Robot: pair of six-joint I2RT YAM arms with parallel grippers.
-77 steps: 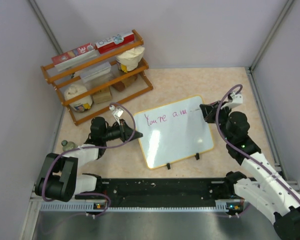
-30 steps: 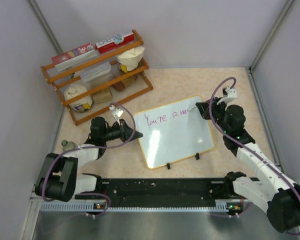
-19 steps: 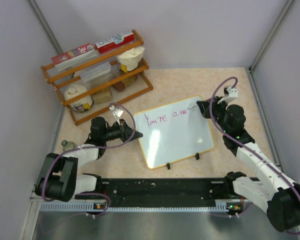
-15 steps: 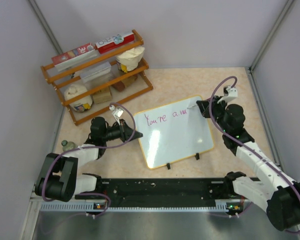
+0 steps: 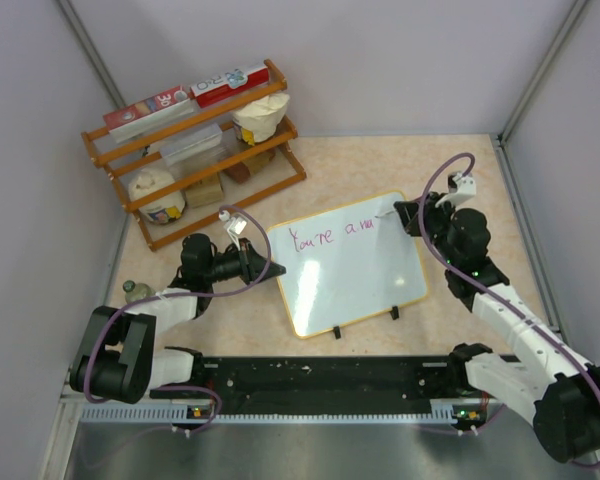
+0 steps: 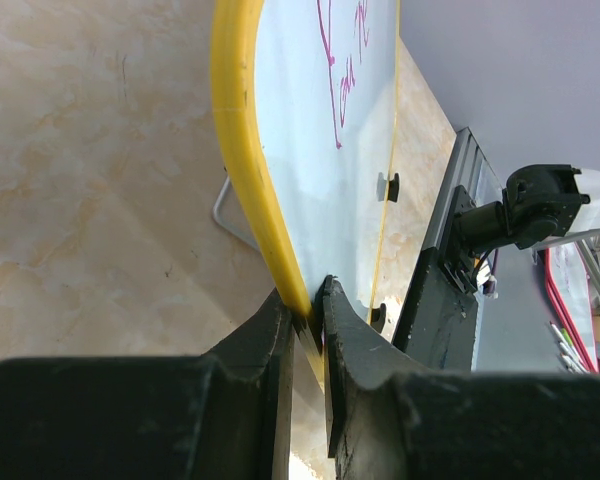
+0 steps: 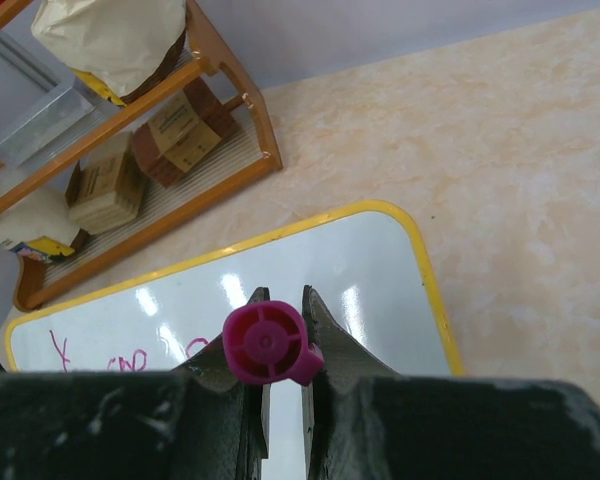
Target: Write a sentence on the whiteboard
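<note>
The whiteboard is propped at a tilt on the table, white with a yellow rim and two black clips on its near edge. Magenta writing "You're a m…" runs along its far edge. My left gripper is shut on the board's left rim; the left wrist view shows the jaws pinching the yellow edge. My right gripper is shut on a magenta marker, seen end-on in the right wrist view, over the board's far right part. The marker tip sits by the last letter.
A wooden rack with boxes, bags and jars stands at the back left. A small bottle sits by the left arm. Grey walls close in the table on three sides. The black rail runs along the near edge.
The right gripper has moved left from the board's far right corner over the end of the writing, then stayed almost still. The left gripper and the board have not moved.
</note>
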